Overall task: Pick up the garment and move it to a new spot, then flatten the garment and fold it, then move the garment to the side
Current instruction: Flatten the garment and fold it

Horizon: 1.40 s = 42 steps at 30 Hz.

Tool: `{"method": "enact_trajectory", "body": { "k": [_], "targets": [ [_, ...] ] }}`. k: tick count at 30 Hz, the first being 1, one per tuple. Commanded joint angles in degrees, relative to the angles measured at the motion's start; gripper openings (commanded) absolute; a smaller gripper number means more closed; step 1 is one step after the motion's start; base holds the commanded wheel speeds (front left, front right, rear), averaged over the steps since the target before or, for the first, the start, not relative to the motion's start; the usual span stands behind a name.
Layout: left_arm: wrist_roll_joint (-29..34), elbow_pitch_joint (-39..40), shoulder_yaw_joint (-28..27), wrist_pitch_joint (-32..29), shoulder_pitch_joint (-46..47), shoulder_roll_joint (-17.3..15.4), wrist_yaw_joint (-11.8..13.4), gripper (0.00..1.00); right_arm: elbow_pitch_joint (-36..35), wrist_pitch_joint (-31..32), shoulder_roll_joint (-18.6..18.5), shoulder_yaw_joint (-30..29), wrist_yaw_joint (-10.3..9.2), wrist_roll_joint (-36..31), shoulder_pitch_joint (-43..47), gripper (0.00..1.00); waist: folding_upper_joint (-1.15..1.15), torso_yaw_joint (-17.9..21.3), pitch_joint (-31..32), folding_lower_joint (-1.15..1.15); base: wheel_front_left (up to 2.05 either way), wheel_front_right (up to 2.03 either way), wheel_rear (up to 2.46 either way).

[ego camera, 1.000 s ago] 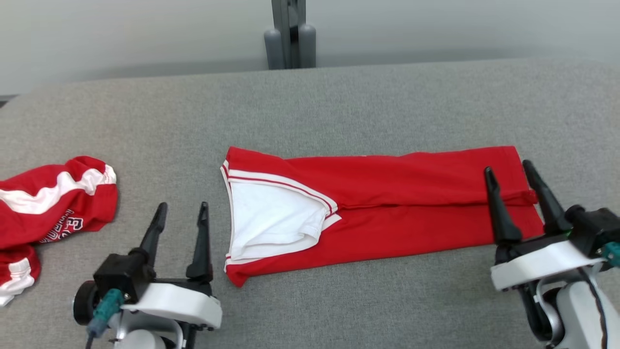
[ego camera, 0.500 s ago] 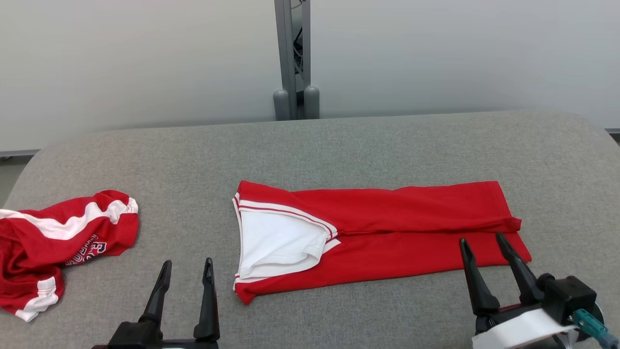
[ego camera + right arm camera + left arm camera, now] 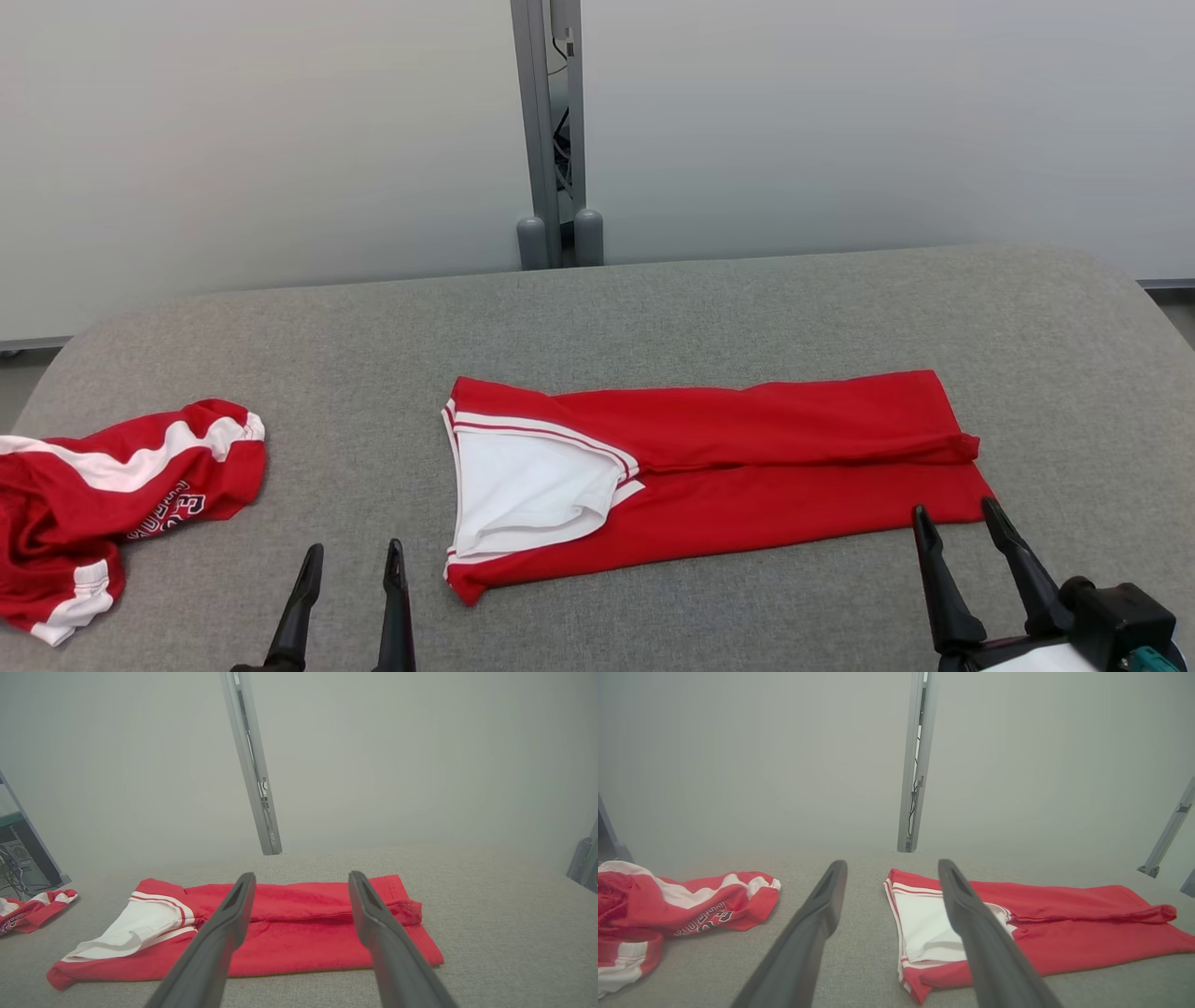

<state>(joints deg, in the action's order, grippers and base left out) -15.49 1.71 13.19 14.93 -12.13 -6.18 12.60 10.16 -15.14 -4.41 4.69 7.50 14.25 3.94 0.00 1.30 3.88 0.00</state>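
garment [image 3: 747, 467] folded flat on table [image 3: 653, 308] | L+R grippers [image 3: 350, 560] [image 3: 957, 518] open, empty

The left pincer [image 3: 892, 865] stands with its two dark fingers spread wide and nothing between them. Past the right finger, the folded red garment [image 3: 1064, 933] lies flat on the grey counter [image 3: 859, 961], white lining showing. A crumpled red-and-white cloth [image 3: 691, 900] lies well apart at the left. A metal post [image 3: 917, 760] rises against the pale wall.
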Motion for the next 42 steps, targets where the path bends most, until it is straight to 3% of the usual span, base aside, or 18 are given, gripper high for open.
{"method": "enact_trajectory", "body": {
  "k": [1,9,20,26,36,42],
  "targets": [
    [0.52,0.08,-0.35,0.32,-0.53,0.05,-0.38,1.0,-0.21,-0.04,-0.09,-0.1,-0.02,-0.02,0.56,1.0,0.0,-0.06,0.06,0.0,0.0,0.0,0.0],
    [2.97,-2.2,-1.39,0.32,-1.11,0.99,-3.36,1.0,-0.27,-0.04,0.17,0.39,-0.02,-0.13,0.96,1.0,0.0,-0.54,0.01,0.0,0.0,0.0,0.0],
    [5.49,-4.09,-0.5,0.32,0.75,1.89,-5.07,1.0,5.23,-0.05,-0.5,0.22,-0.02,1.21,-3.88,1.0,0.0,-1.63,-3.45,0.0,0.0,0.0,0.0],
    [6.69,-4.44,0.38,0.32,3.04,2.03,-6.68,1.0,14.14,-0.05,-0.63,-4.51,-0.01,1.49,-12.01,1.0,0.0,-2.05,-7.67,0.0,0.0,0.0,0.0],
    [8.54,-5.27,1.49,0.28,7.69,1.94,-9.07,1.0,38.86,-0.01,-3.6,-13.3,-0.01,-0.44,-31.29,1.0,0.0,-2.38,-13.77,0.0,0.0,0.0,0.0],
    [9.0,-5.66,1.73,0.28,9.27,2.04,-9.53,1.0,46.74,-0.02,-4.61,-17.09,-0.01,-3.08,-36.13,1.0,0.0,-2.66,-15.96,0.0,0.0,0.0,0.0]
  ]
}}
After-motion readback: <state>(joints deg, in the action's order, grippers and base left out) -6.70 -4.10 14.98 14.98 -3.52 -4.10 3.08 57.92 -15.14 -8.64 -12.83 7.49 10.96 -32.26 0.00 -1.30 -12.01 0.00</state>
